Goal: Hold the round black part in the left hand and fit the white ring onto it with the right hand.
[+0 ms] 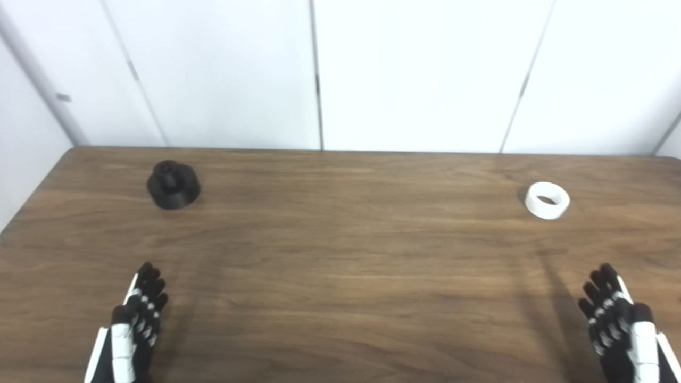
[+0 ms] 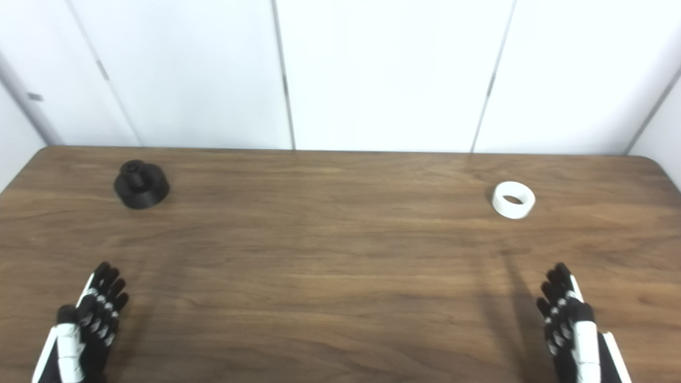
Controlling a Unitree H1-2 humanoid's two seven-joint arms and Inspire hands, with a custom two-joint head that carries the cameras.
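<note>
Wood-grain table is seen from above, backed at 12 o'clock by white wall panels divided by thin vertical seams. Toward 10 o'clock on the tabletop the round black part is stood upright, with a smaller raised hub on its top face; nothing is touching it. Toward 2 o'clock the white ring is laid flat with its opening turned upward, well apart from the black part, with bare wood between the two.

At 7 o'clock the left hand is held low over the near edge of the table, its fingers extended toward 12 o'clock and kept slightly apart, nothing being grasped. At 5 o'clock the right hand is posed in the same way, fingers stretched forward, a little spread, and empty. Each hand is seen edge-on, with black fingers and a white shell along the back. The black part is found well ahead of the left hand, and the ring well ahead of the right hand; neither thing is being touched. A faint shadow is cast on the wood beside each hand.
</note>
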